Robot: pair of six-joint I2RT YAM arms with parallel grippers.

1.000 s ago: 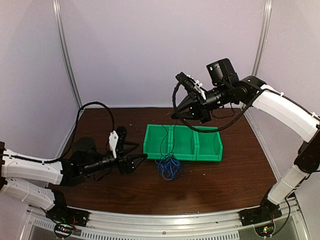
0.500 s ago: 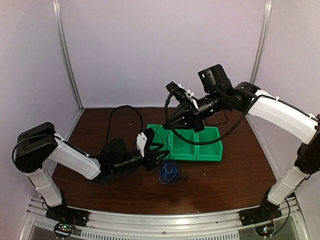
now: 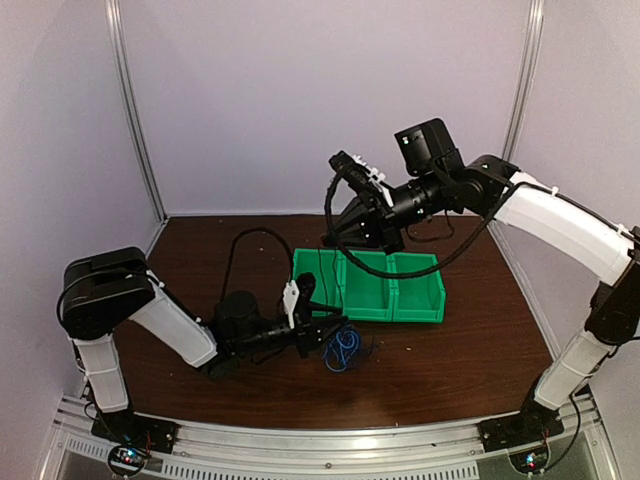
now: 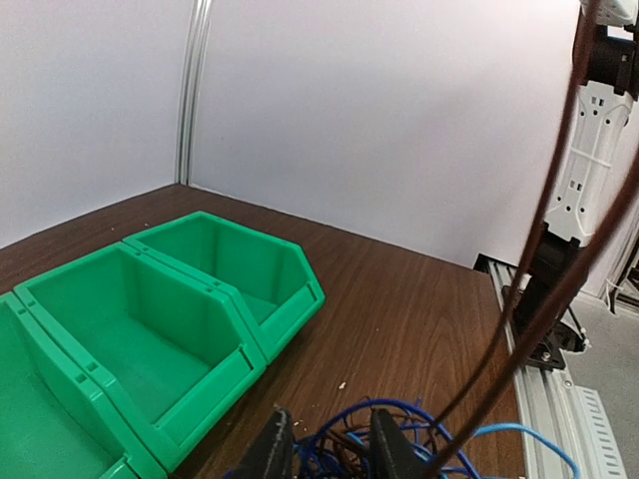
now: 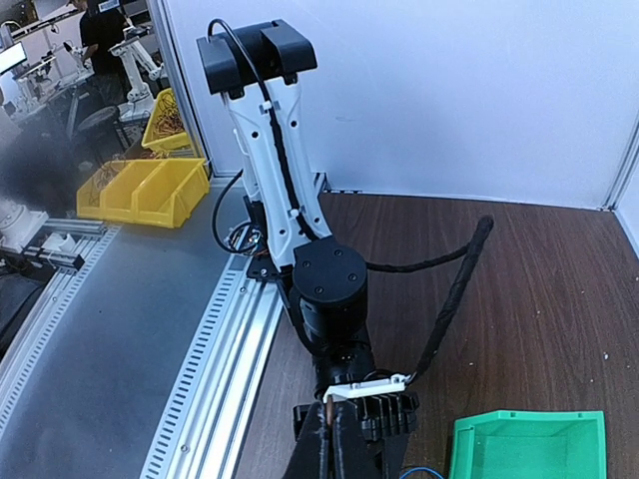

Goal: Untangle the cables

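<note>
The cables are a fist-sized tangle of blue and dark wires hanging above the brown table, just in front of the green bins. My left gripper is low above the table at the tangle's left side. In the left wrist view its jaws are narrowed but still apart, with tangle strands between them. My right gripper hangs high above the bins. It is shut on a thin dark cable that rises out of the tangle.
Three joined green bins stand behind the tangle; one corner shows in the right wrist view. A metal rail runs along the table's near edge. The left arm's thick black cable loops above its forearm.
My left arm has swung right, from the table's left side up to the tangle, and its jaws have narrowed. The right gripper has drifted slightly left with the dark cable.
</note>
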